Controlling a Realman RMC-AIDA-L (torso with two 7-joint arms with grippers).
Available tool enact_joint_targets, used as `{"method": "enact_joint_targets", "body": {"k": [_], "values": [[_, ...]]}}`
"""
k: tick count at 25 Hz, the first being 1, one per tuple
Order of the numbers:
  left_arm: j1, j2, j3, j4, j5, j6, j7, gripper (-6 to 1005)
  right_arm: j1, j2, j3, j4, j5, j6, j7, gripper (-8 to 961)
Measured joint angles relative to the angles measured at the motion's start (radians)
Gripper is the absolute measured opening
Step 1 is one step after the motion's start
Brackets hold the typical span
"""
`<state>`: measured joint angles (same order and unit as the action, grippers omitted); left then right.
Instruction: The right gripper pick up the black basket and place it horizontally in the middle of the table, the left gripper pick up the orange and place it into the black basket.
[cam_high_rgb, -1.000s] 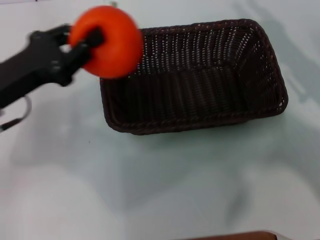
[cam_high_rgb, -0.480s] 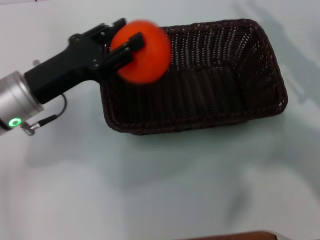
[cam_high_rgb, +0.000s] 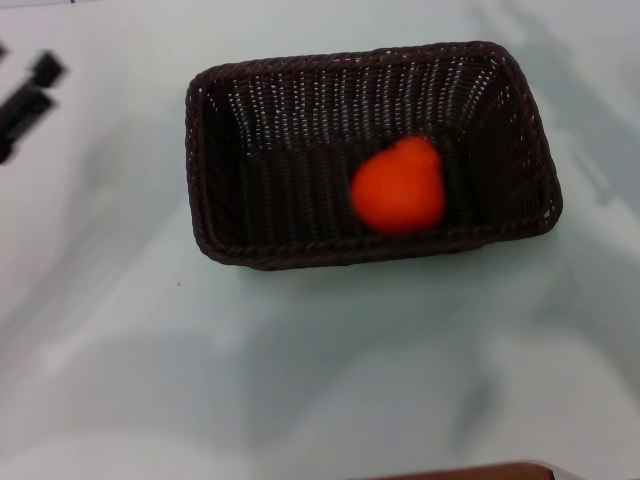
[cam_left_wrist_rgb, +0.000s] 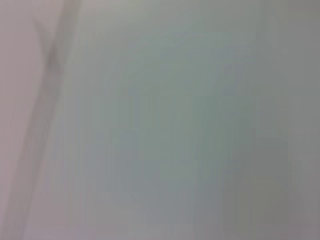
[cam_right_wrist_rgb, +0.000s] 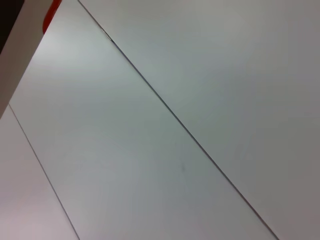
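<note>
The counter (cam_high_rgb: 300, 380) is plain, pale and fills the head view w/ nothing on it but the task items. The basket (cam_high_rgb: 205, 200) sits roughly mid-counter, toward the far side, long axis running left-right, i.e. laid horizontally as the task asks. Inside it, the orange (cam_high_rgb: 400, 187) rests on the basket floor, right of centre, close to the near wall, though contact w/ it can't be confirmed.

The left end effector (cam_high_rgb: 28, 92) shows only as two dark fingertips at the left edge of the head view, well apart from the basket and holding nothing; tips look slightly spread w/ a gap between them, so it reads as open and empty. The orange lies to its right, beyond the basket's left wall. The right end effector isn't visible anywhere; its wrist view shows only bare counter w/ thin seam lines, so its state can't be told. The left wrist view shows only blank pale surface.

Judgement: both steps look done; no further grasp seems needed, and the left arm is the nearer one if any tidy-up were wanted.
</note>
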<state>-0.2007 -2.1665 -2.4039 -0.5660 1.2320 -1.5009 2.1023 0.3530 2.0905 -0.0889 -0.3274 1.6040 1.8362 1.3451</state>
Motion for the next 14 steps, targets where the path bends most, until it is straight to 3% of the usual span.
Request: {"method": "enact_joint_targets", "body": {"k": [5, 8, 14], "values": [[0.022, 0.0, -0.199, 0.167, -0.077, -0.004, 0.164, 877, -0.002, 0.0, 0.025, 0.052, 0.001, -0.002, -0.124, 678], [0.028, -0.002, -0.275, 0.235, -0.083, -0.011, 0.238, 891, -0.008, 0.0, 0.064, 0.1, 0.001, -0.002, -0.213, 677], [0.045, -0.003, -0.293, 0.269, -0.084, -0.019, 0.296, 890, -0.025, 0.003, 0.12, 0.183, 0.001, -0.004, -0.355, 678]]}}
